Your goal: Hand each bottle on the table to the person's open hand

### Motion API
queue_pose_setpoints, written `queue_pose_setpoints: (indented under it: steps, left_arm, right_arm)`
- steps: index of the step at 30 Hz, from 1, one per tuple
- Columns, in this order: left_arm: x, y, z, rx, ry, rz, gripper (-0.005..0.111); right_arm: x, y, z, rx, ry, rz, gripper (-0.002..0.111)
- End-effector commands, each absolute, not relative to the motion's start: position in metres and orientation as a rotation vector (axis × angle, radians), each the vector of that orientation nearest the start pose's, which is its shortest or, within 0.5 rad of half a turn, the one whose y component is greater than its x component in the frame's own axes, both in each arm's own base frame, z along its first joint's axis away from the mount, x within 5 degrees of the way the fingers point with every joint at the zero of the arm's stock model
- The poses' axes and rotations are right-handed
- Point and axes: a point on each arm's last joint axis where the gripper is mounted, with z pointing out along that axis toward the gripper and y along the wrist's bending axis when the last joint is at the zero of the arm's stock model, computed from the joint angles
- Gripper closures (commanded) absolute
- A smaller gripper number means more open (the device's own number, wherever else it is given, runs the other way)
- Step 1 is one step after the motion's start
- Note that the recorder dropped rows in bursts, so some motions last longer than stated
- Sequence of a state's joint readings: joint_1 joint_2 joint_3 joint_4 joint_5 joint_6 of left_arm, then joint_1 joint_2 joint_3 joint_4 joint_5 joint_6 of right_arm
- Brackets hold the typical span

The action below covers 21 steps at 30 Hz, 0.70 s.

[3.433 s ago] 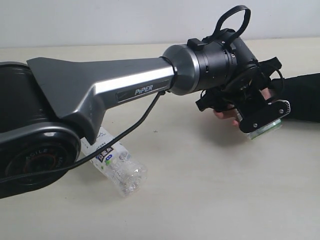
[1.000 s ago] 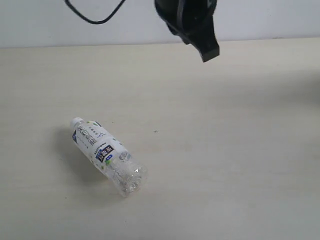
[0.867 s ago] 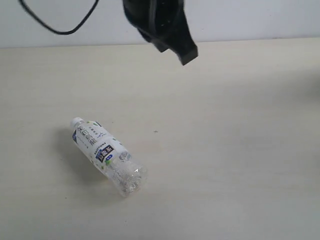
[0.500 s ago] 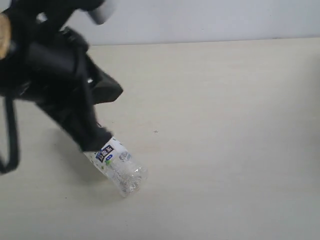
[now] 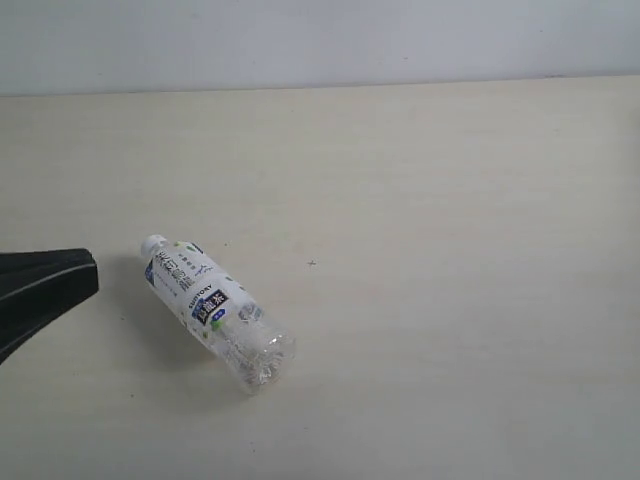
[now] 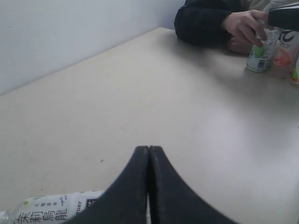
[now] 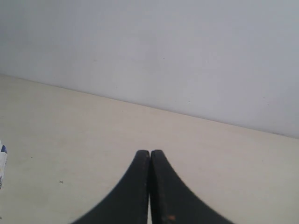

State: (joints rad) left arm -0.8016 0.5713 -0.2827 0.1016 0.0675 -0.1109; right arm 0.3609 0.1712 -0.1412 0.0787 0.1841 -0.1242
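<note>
The table point(image 5: 450, 180) carries a lying bottle point(image 5: 215, 310) — well apart from the person's hand point(image 6: 243, 27) — and upright bottles point(image 6: 283, 57) beside it.

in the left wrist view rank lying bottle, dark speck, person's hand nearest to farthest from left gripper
1. lying bottle, just beside the jaws
2. dark speck, on bare surface beyond
3. person's hand, far end

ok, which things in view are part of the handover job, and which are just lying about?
Job: lying bottle on the table; person's hand; standing bottles at that hand; left gripper and right gripper, both shut.
Lying about: dark speck; wall.
</note>
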Motion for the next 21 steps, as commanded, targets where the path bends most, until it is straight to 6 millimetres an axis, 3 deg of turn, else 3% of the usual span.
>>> queue_pose_setpoints:
  steps: [1, 21]
  left_arm:
    - [0.0821, -0.0861, 0.2424, 0.68, 1.699, -0.613, 0.107]
    - [0.0823, -0.0872, 0.2474, 0.639, 1.647, -0.657, 0.107]
  right_arm:
    - [0.0622, 0.0249, 0.2332, -0.358, 1.657, 0.244, 0.108]
    - [0.0622, 0.0249, 0.2332, -0.36, 1.656, 0.242, 0.108]
